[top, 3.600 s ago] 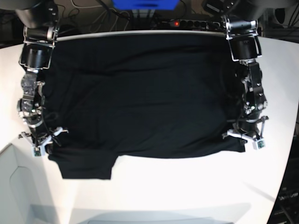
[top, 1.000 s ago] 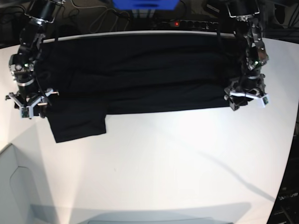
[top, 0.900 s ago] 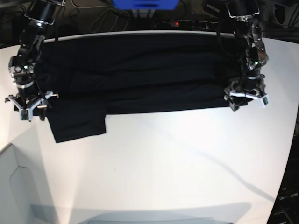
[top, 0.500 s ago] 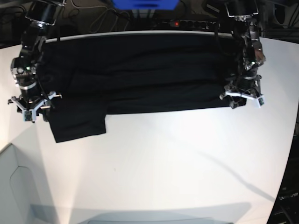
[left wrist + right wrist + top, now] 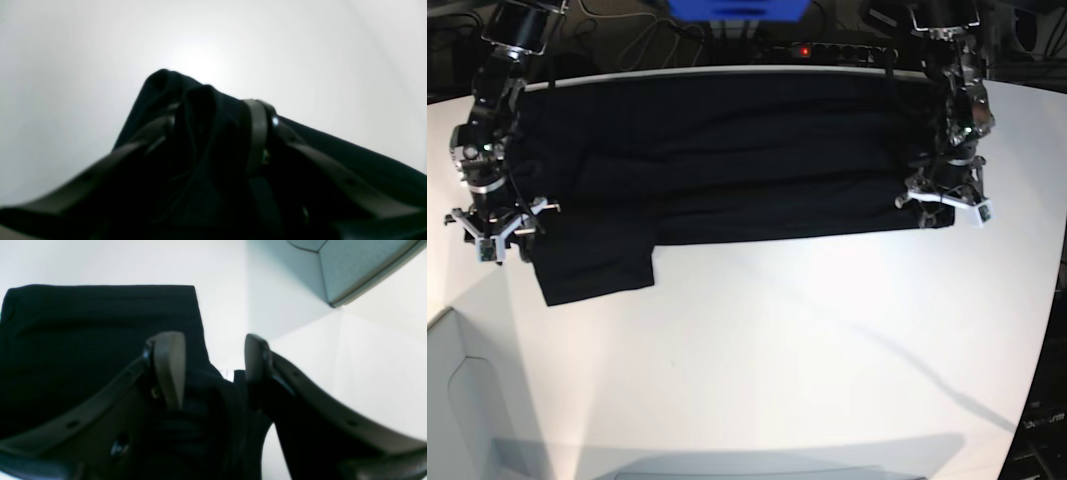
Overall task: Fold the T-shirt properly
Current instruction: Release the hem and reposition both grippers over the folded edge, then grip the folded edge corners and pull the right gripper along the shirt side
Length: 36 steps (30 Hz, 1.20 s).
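Observation:
The black T-shirt [image 5: 727, 160] lies across the back of the white table, folded into a wide band, with one sleeve [image 5: 592, 265] sticking out toward the front at the left. No print or tag shows. My left gripper [image 5: 942, 205] is at the band's right front corner. In the left wrist view it [image 5: 213, 123] is part open around a bunched fold of the T-shirt [image 5: 350, 150]. My right gripper [image 5: 497, 232] is at the band's left end. In the right wrist view it [image 5: 213, 363] is open, with the T-shirt [image 5: 83, 340] lying under and between its jaws.
The white table [image 5: 777, 350] spreads in front of the shirt. A power strip [image 5: 837, 48] and cables lie behind the back edge, by a blue object [image 5: 737, 8]. A pale grey panel [image 5: 457, 400] sits at the front left corner and also shows in the right wrist view [image 5: 350, 266].
Since 3.6 s ago both grippers have carried the shirt's near edge toward the back, narrowing it to a band. In the last second both grippers shifted slightly inward.

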Each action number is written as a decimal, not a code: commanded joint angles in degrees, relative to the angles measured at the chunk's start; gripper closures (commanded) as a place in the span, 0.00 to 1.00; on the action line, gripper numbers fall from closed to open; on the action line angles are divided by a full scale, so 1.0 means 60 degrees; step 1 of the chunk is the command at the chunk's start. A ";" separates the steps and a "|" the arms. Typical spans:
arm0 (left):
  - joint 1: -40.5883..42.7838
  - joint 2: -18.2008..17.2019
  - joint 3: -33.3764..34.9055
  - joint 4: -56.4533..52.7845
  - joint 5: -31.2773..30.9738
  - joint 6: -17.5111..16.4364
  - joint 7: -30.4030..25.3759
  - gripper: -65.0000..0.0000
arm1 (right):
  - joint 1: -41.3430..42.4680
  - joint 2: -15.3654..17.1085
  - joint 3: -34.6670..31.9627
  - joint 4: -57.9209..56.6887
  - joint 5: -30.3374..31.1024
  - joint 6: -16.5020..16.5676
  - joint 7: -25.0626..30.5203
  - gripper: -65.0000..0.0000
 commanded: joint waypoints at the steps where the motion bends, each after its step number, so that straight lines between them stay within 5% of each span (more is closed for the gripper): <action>1: -0.0029 -0.0134 -0.0044 0.0205 -0.0016 -0.0016 -0.0204 0.64 | 0.0249 0.0123 0.0038 0.0160 0.0093 -0.0066 0.0258 0.55; 5: 0.0015 -0.0134 -0.0044 0.0205 -0.0016 -0.0016 -0.0204 0.67 | 0.0307 0.0137 0.0038 0.0160 0.0093 -0.0066 0.0258 0.54; 13: 0.0029 -0.0134 -0.0073 0.0190 -0.0060 -0.0002 -0.0204 1.00 | 0.0981 0.0167 0.0038 -0.0514 0.0093 -0.0066 0.0258 0.54; 21: 0.0132 -0.0134 -0.0132 0.0454 -0.0016 -0.0002 -0.0189 1.00 | 0.2359 0.0460 -0.0284 -0.2565 0.0093 -0.0066 -0.0782 0.41; 36: 0.0176 -0.0134 -0.0146 0.0776 -0.0016 0.0042 -0.0189 1.00 | 0.2549 0.0562 -0.1119 -0.3708 0.0078 -0.0096 -0.1193 0.40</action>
